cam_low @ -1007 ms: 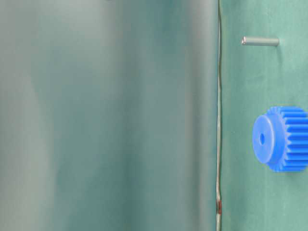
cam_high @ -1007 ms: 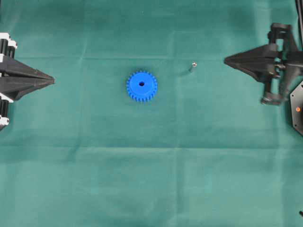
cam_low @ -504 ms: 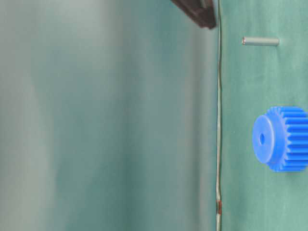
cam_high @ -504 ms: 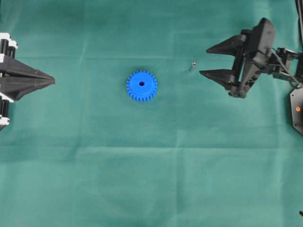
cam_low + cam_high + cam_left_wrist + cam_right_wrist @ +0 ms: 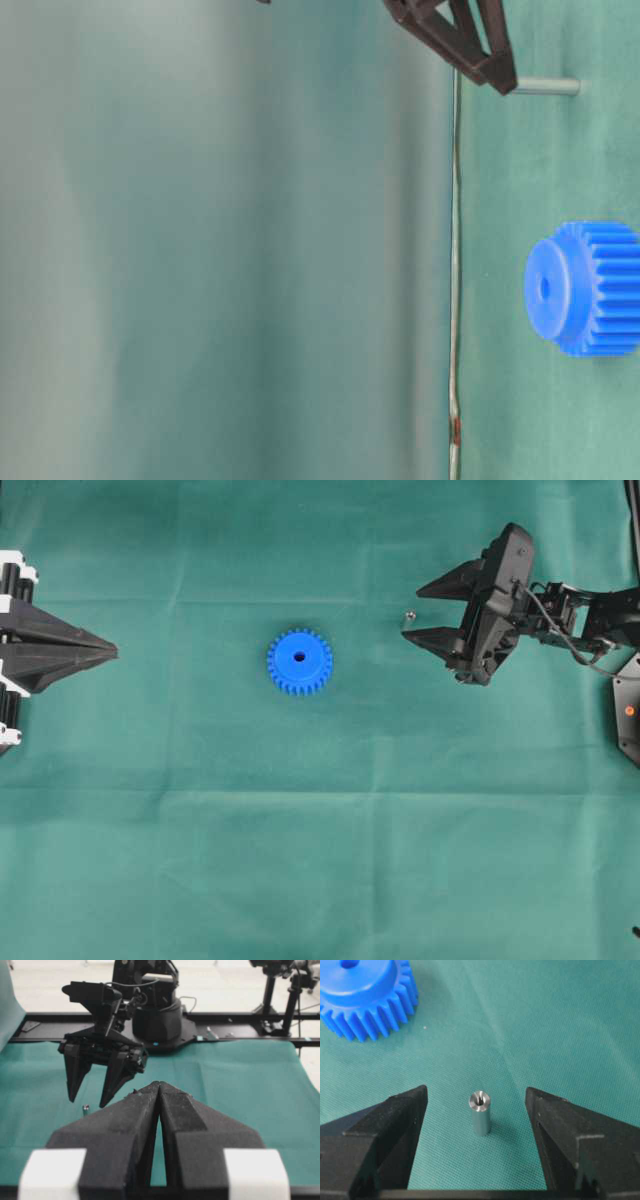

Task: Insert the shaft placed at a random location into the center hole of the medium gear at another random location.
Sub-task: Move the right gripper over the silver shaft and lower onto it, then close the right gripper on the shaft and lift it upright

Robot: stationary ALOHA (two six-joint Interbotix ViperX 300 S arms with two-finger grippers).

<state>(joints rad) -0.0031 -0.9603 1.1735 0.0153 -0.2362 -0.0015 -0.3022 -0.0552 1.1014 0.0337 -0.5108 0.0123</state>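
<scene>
1. Shaft (image 5: 480, 1112): a small silver-grey pin standing upright on the green cloth (image 5: 320, 860), its top end showing a small dark recess in the right wrist view.
2. From overhead the shaft (image 5: 408, 616) is to the right of the medium gear (image 5: 299, 662) and a little higher in the picture, well apart from it.
3. The medium gear lies flat on the cloth with its hub facing up; the center hole (image 5: 299, 657) shows as a dark dot in the middle of the hub.
4. The right gripper (image 5: 410, 610) has its two black fingers spread wide, tips pointing left toward the shaft.
5. In the right wrist view the shaft stands between the two spread fingers (image 5: 385, 1125), with green cloth showing on both sides of it; neither finger touches it.
6. In the table-level view one fingertip overlaps the end of the shaft (image 5: 548, 86); this seems to be only a matter of the viewing angle.
7. The left gripper (image 5: 114, 652) sits at the left edge of the overhead view, far from both gear and shaft.
8. The left wrist view shows its fingers (image 5: 125, 1120) pressed together at the tips, with nothing between them.
9. The gear (image 5: 362, 995) appears at the upper left of the right wrist view, beyond the gripper's reach.
</scene>
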